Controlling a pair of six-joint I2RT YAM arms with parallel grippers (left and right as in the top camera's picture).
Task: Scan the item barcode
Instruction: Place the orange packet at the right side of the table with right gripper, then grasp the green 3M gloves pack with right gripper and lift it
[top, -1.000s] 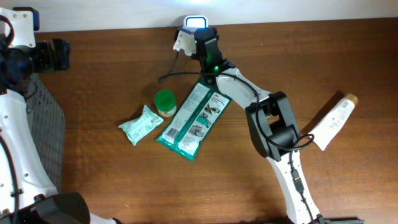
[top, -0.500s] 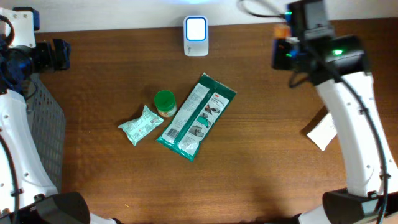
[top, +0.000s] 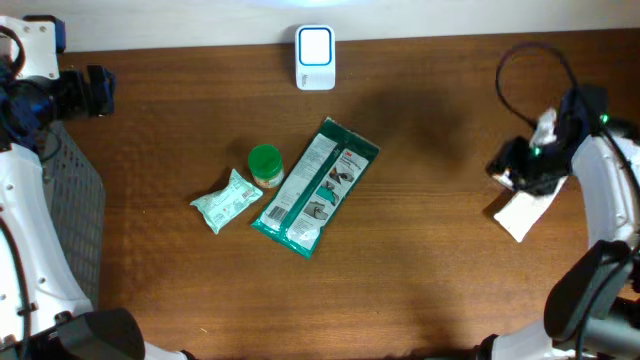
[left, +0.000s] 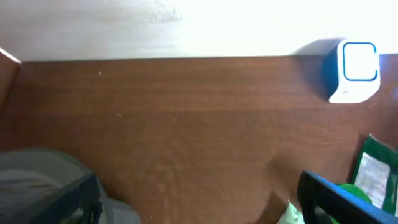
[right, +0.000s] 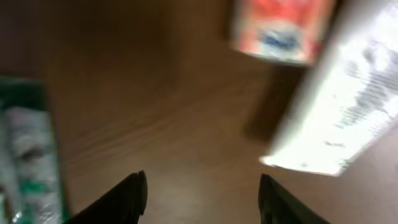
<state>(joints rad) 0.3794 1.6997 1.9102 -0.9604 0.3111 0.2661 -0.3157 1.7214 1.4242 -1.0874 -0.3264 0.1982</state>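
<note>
At the right side of the desk (top: 430, 290), the white tube (top: 520, 215) lies flat. Its long axis runs diagonally, with the flat crimped end pointing toward the near left. The opposite end is hidden beneath the right gripper (top: 512, 172). The right fingers (right: 134, 193) stand apart over bare desk and grip nothing; the wrist view is blurred. The left gripper (top: 92, 88) sits at the far left, its fingers spread wide and empty. The scanner (top: 314, 58) stands at the far edge, well apart from the tube.

Left gripper (left: 196, 196) agape; right gripper (right: 202, 185) parted
</note>
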